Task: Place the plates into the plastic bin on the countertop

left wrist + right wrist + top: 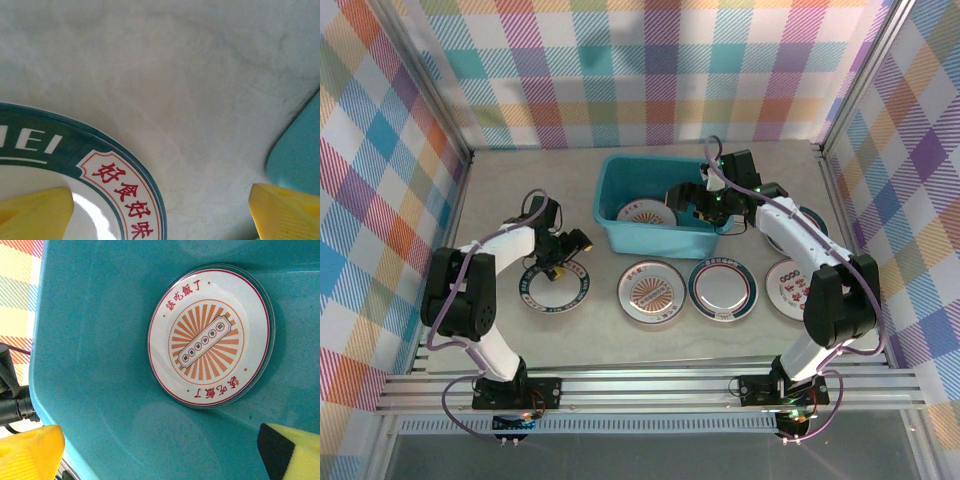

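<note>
While the overhead view is up: the left pincer (pixel 567 247) hangs low over the far edge of a small round white plate with a dark teal rim (pixel 555 287). That plate lies flat on the light beige marble-look counter (pixel 500 200). To that pincer's right stands the teal-blue rectangular plastic bin (pixel 640 240). The right pincer (pixel 692 205) is above the bin's opening, and a white plate with an orange sunburst centre (pixel 642 212) rests on the bin floor just to its left. Nearer the arm bases than the right pincer, three plates wait in a row on the counter: a second sunburst plate (pixel 655 293), a second teal-rimmed plate (pixel 722 288) and a red-marked plate (pixel 792 288). A partly hidden plate (pixel 818 222) lies behind the right arm.

Left wrist view: the yellow fingers (pixel 35 212) stand apart. One is over the plate's white face, the other beyond the rim above bare counter. Judgement: this spread straddles the rim because a flat plate offers no hold but its edge. The bin's corner sits just past the outer finger.

Right wrist view: its fingers (pixel 30 452) are apart with nothing between them. The sunburst plate lies flat ahead of them on the bin floor. Judgement: it counts as placed, and the bare floor beside it has room for more.
</note>
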